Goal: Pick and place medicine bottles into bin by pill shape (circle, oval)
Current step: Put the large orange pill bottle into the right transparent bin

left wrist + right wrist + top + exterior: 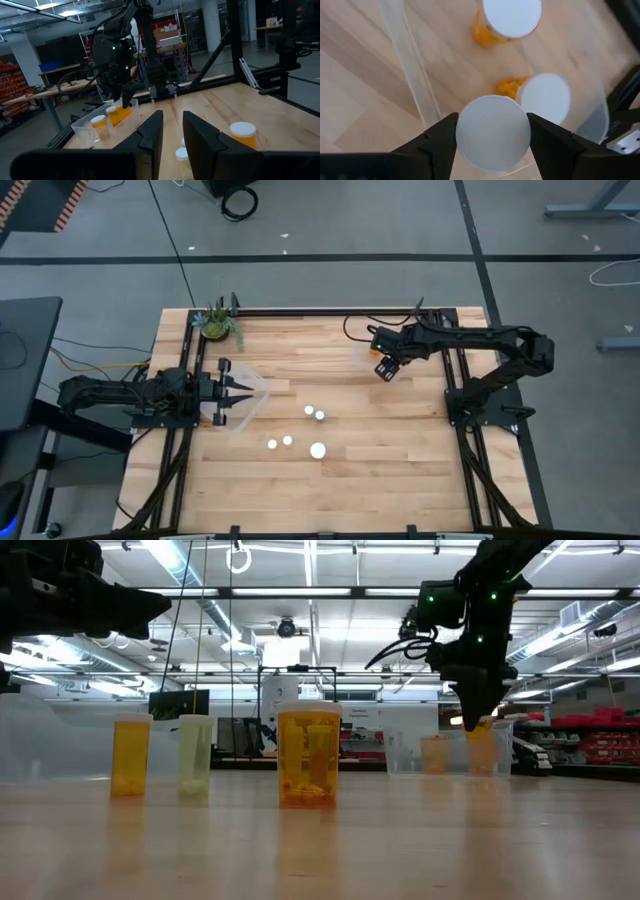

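Note:
Several medicine bottles with white caps (pixel 309 411) (pixel 318 449) stand upright on their bases in the middle of the wooden table; the low view shows orange bodies (pixel 308 758) (pixel 131 755). My right gripper (pixel 385 368) hangs over a clear bin (pixel 366 354) at the far right, shut on one bottle (pixel 492 132). Two more bottles (pixel 512 17) (pixel 545 97) stand in that bin. My left gripper (pixel 238 393) waits at the left over a second clear bin (pixel 255 388), its fingers (pixel 150 132) slightly apart with nothing between them. My right gripper pinches the bottle at the rim of its white cap (pixel 462 135) between its two fingers (pixel 440 140). The fingers come from above, pointing steeply down. The bottle hangs upright below them (pixel 481 748), inside the bin's walls; whether its base touches the bin's floor I cannot tell.
A small green potted plant (pixel 217 323) stands at the table's far left corner. Black frame rails (pixel 330 311) run along the far edge and beside both arm bases. Bare wood lies at the near side of the table (pixel 330 500).

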Robot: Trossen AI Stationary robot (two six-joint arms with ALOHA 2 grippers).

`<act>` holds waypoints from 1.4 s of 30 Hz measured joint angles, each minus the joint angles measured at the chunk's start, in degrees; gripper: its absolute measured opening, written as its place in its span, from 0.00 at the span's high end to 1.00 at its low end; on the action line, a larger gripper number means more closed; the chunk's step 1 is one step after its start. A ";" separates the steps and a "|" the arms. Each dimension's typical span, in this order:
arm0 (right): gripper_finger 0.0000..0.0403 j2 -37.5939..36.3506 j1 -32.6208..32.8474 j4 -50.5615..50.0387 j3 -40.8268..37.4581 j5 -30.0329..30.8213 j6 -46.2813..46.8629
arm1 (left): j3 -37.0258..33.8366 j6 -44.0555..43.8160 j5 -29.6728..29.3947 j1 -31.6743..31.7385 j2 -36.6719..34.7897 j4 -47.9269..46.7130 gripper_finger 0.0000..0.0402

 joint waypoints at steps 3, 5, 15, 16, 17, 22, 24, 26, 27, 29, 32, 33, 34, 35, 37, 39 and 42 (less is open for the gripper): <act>0.43 0.00 -0.05 1.66 -1.68 -0.44 0.06 | 0.00 0.00 0.00 0.00 0.01 0.00 0.79; 0.43 0.01 -0.03 2.47 -2.62 -0.55 0.06 | 0.00 0.00 0.00 0.00 0.01 0.00 0.80; 0.37 -0.01 0.02 3.48 -4.01 -0.71 0.08 | 0.00 0.00 0.01 0.00 0.00 0.00 0.79; 0.37 0.01 0.04 3.56 -3.93 -0.73 0.06 | 0.00 0.00 0.00 0.00 -0.01 0.00 0.78; 0.37 0.01 0.04 3.58 -3.93 -0.83 0.06 | 0.00 0.00 0.00 0.00 0.01 0.00 0.79; 0.37 0.01 0.06 2.75 -3.33 -1.49 -0.40 | -0.01 0.00 0.00 0.00 0.01 0.00 0.80; 0.37 0.01 0.21 2.42 -1.90 -1.53 -0.72 | 0.00 0.00 0.00 0.00 0.00 0.00 0.80; 0.37 0.01 0.40 1.34 0.04 -1.55 -1.01 | 0.00 0.00 0.00 0.00 0.00 0.00 0.80; 0.37 0.01 0.61 0.88 1.05 -1.53 -1.01 | -0.01 0.00 0.00 0.00 0.01 0.00 0.80; 0.37 -0.01 1.19 0.44 3.34 -1.53 -1.22 | 0.00 0.00 0.00 0.00 -0.01 0.00 0.80; 0.37 0.01 2.64 0.26 6.48 -1.53 -1.31 | 0.00 0.00 0.02 0.00 0.00 0.00 0.79; 0.37 0.00 3.18 0.26 7.50 -1.53 -1.43 | -0.01 0.00 0.00 0.00 0.01 0.00 0.79; 0.37 -0.01 3.77 0.30 8.44 -1.53 -1.44 | 0.00 0.00 0.00 0.00 -0.01 0.00 0.78; 0.37 -0.01 4.44 0.26 9.32 -1.53 -1.44 | 0.00 0.00 0.02 0.00 0.00 0.00 0.79; 0.37 0.01 5.77 0.20 11.04 -1.53 -1.47 | 0.00 0.00 0.00 0.00 -0.01 0.00 0.79; 0.37 0.00 7.13 0.23 12.76 -1.53 -1.63 | -0.01 0.00 0.00 0.00 0.00 0.00 0.80; 0.37 0.01 9.08 0.07 15.21 -1.53 -2.23 | 0.00 0.00 0.00 0.00 0.01 0.00 0.80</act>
